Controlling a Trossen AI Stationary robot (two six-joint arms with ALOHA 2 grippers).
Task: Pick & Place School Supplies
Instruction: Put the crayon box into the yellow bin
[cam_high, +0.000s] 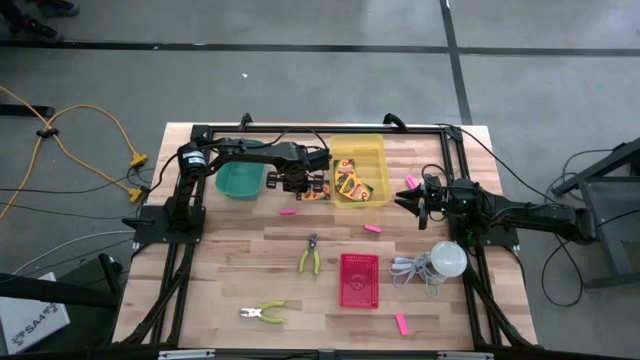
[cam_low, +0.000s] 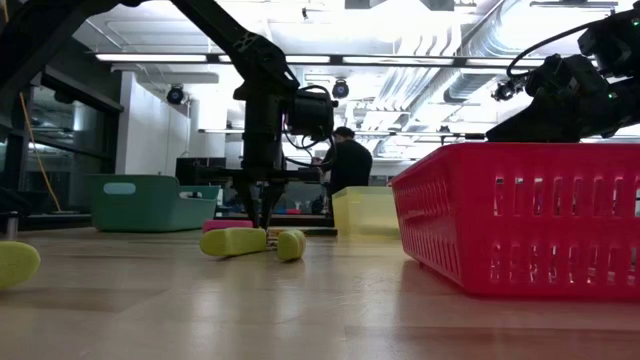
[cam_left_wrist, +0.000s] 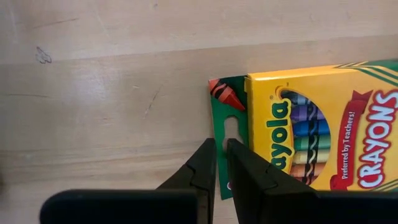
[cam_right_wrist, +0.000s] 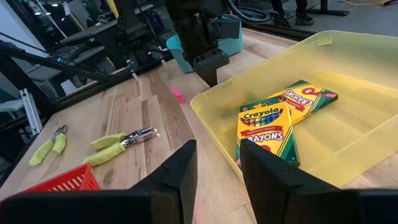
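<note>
A yellow-and-green crayon box (cam_left_wrist: 323, 130) lies flat on the table just left of the yellow bin (cam_high: 372, 150). My left gripper (cam_left_wrist: 221, 167) stands over it from above, fingers almost closed, also seen low on the table (cam_low: 265, 212). Two more crayon boxes (cam_right_wrist: 267, 130) lie in the yellow bin (cam_right_wrist: 348, 68). Pink erasers lie loose on the table (cam_high: 288, 211), (cam_high: 372, 228), (cam_high: 410, 181), (cam_high: 400, 323). My right gripper (cam_right_wrist: 217, 163) is open and hovers off the bin's right side (cam_high: 408, 203), touching nothing. My left gripper comes straight down on the crayon box's green hang tab (cam_left_wrist: 225, 134), at the box's end away from the bin. Its nearly closed fingertips (cam_left_wrist: 245, 171) stand on the tab, which shows in the slit between them. Whether they nip the tab, I cannot tell. The box lies flat on the table.
A teal bin (cam_high: 240, 180) sits beside the left arm. A red basket (cam_high: 359, 280), two green-handled pliers (cam_high: 310, 255), (cam_high: 265, 312) and a white bulb with coiled cord (cam_high: 448, 258) lie toward the near edge. A person (cam_low: 345, 160) stands beyond the table.
</note>
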